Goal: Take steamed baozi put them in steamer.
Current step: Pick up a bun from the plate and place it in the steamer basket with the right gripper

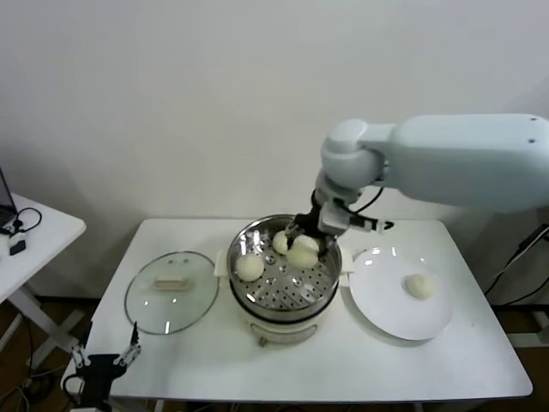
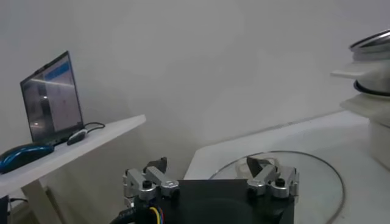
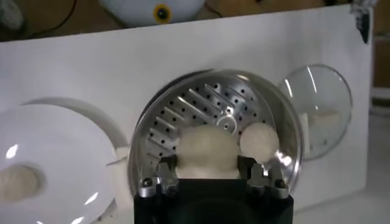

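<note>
Glass lid (image 1: 170, 290) and white plate (image 1: 386, 313) flank the steamer (image 1: 283, 279).

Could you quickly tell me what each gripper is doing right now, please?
Left gripper: open, empty, over the table's front-left corner.
Right gripper: shut on a baozi over the steamer.

Glass lid (image 1: 170, 290) left, white plate (image 1: 382, 311) right, on white table (image 1: 300, 365).

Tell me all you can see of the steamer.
The steamer is a round shiny steel pot on a cream-white base with side handles, standing open mid-table between the glass lid and the plate. Its perforated tray holds two baozi; the right gripper holds a third above it.
</note>
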You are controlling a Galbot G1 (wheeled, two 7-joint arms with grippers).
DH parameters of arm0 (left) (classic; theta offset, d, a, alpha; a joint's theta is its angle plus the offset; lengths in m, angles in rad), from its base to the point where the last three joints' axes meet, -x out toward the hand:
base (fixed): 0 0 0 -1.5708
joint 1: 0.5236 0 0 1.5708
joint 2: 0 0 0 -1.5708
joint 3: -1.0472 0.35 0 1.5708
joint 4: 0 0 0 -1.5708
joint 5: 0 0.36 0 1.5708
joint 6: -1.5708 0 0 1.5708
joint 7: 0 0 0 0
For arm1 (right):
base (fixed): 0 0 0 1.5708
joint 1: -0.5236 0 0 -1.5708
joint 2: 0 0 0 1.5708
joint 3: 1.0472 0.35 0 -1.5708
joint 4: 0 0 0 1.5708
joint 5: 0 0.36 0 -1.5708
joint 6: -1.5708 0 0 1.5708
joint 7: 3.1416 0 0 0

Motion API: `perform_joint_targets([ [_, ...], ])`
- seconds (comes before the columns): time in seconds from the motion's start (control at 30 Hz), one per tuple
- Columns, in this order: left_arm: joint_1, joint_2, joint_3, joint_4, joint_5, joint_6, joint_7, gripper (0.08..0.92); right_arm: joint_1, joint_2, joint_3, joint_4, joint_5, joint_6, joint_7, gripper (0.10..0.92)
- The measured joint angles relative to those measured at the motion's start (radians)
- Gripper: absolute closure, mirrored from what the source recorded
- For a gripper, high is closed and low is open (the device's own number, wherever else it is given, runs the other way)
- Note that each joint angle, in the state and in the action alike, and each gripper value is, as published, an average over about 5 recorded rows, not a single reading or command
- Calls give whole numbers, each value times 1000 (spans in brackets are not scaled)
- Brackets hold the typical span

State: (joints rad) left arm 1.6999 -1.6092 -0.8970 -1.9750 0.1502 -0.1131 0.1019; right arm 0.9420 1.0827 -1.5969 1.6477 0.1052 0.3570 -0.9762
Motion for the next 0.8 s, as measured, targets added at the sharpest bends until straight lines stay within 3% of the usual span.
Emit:
perform_joint_targets([
  [0.6, -10, 0, -2, 25, -2, -7, 0, 177, -196, 129, 7, -63, -192, 21, 18, 359],
  [0.8, -10, 0, -3, 26, -2, -7, 1, 177, -208, 139, 13, -75, -200, 31, 18, 255],
])
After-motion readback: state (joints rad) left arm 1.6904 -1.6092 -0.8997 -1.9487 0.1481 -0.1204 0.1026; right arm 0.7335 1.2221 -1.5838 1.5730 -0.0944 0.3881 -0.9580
